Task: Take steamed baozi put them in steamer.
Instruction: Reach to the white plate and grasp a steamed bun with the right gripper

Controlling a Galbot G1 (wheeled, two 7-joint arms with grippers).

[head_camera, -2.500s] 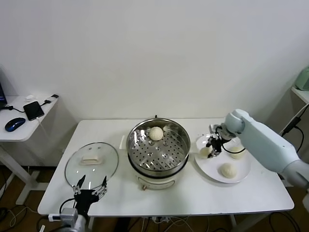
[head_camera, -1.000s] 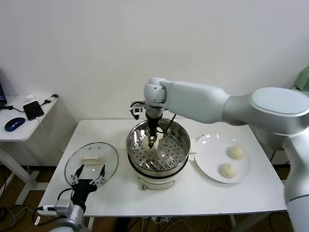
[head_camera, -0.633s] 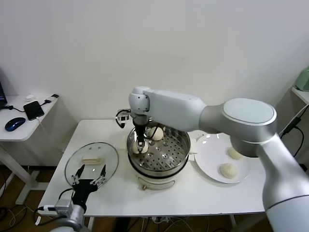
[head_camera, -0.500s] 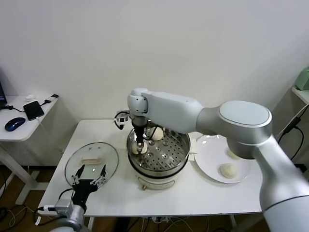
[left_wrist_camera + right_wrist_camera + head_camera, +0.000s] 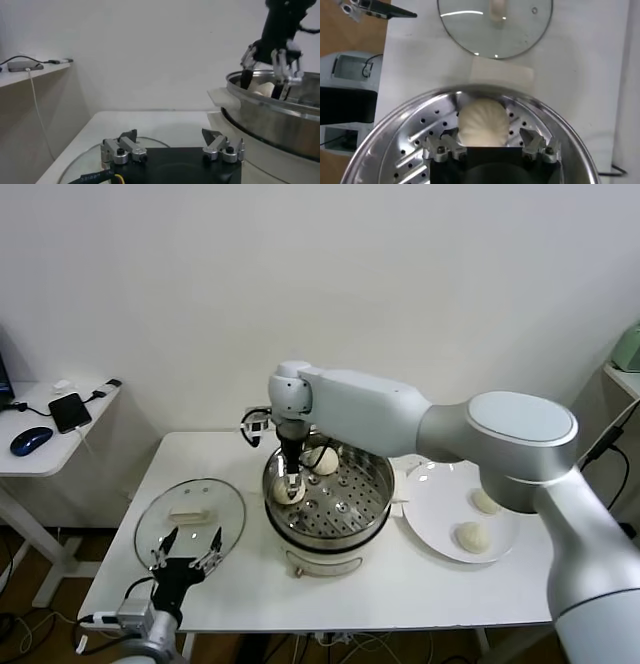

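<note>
The steamer (image 5: 342, 533) stands mid-table, a shiny pot with a perforated tray. One steamed baozi (image 5: 322, 460) lies at the tray's back. Another baozi (image 5: 283, 492) lies on its left side. My right gripper (image 5: 290, 483) hangs open just over that left bun, its fingers straddling it. In the right wrist view the bun (image 5: 483, 127) rests on the tray (image 5: 402, 150) between the spread fingers of my right gripper (image 5: 490, 143). Two more baozi (image 5: 485, 501) (image 5: 472, 536) lie on the white plate (image 5: 438, 506). My left gripper (image 5: 184, 558) is parked open at the table's front left.
A glass lid (image 5: 190, 519) with a white handle lies flat left of the steamer, just beyond my left gripper (image 5: 171, 142). The steamer's wall (image 5: 280, 127) shows close by in the left wrist view. A side desk (image 5: 40, 439) holds a phone and a mouse.
My right gripper carried a baozi from the plate to the steamer's left side, then opened and let it go onto the tray. The left arm rose slightly.
</note>
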